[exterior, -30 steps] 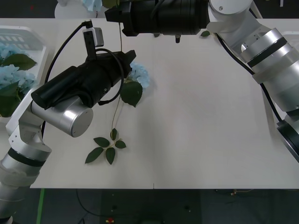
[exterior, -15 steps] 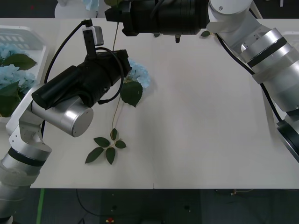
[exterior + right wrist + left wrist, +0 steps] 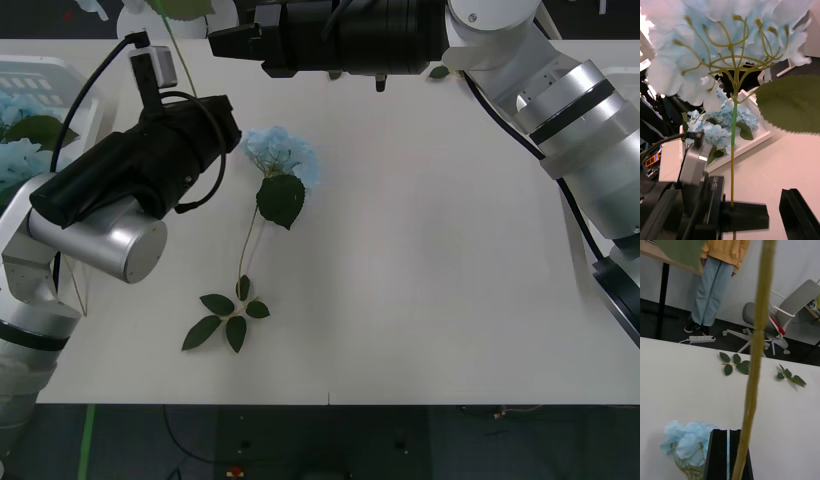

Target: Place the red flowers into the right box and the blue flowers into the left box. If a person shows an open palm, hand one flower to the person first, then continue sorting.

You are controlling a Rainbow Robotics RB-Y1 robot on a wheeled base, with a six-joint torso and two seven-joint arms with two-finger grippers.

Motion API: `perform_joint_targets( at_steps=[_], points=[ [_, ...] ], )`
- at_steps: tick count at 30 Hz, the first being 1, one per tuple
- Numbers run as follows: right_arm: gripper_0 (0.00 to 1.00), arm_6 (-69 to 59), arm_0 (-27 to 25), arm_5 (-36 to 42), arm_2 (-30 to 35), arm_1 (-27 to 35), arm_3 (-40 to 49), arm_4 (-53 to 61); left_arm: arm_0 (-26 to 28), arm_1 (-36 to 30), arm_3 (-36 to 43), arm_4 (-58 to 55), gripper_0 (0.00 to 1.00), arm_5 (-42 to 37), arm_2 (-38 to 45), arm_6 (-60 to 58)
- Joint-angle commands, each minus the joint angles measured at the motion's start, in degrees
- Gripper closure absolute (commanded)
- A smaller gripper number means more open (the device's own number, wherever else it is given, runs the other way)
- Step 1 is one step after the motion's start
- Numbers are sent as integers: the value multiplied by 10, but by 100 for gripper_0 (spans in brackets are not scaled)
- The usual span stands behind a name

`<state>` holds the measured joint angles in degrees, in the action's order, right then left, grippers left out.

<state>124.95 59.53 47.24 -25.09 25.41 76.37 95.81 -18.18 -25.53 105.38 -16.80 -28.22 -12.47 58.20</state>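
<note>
In the front view the left gripper [image 3: 222, 118], at ten o'clock, pinches the held blue flower [image 3: 172, 35] beside the left box [image 3: 92, 115]. The right gripper [image 3: 218, 42] hangs spread at twelve. In the right wrist view the head towers above the box, so clear the rim before lowering. In the left wrist view the fingers press the stalk, and another blue flower [image 3: 681, 435] lies below.

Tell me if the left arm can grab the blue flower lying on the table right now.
Probably not yet: the left pincer is shut on another flower's stem. Otherwise the way looks free; the flower on the table lies uncovered close by.
</note>
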Motion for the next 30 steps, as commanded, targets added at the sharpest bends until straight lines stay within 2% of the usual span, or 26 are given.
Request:
perform_joint_targets(
  at_steps=[1,6,12,14,16,20,25,30],
  points=[
    [23,29,33,-5,-4,14,24,2,36,-108,11,-45,100,-56,64,-75],
    [23,46,33,37,-6,51,29,15,72,-179,11,-97,100,-164,161,-72],
    [23,67,33,109,-8,116,48,32,74,-268,10,-162,100,-301,240,-46],
    [23,108,33,132,-17,151,49,58,75,-307,2,-182,100,-360,259,-18],
    [23,144,31,142,-28,178,49,83,74,-327,-14,-204,100,-385,272,-2],
    [23,221,32,152,-68,247,52,149,72,-361,-77,-239,100,-388,275,34],
    [23,300,32,153,-110,319,69,199,72,-370,-141,-239,100,-370,260,106],
    [23,300,32,187,-116,362,75,206,72,-370,-194,-229,100,-332,233,154]
  ],
)
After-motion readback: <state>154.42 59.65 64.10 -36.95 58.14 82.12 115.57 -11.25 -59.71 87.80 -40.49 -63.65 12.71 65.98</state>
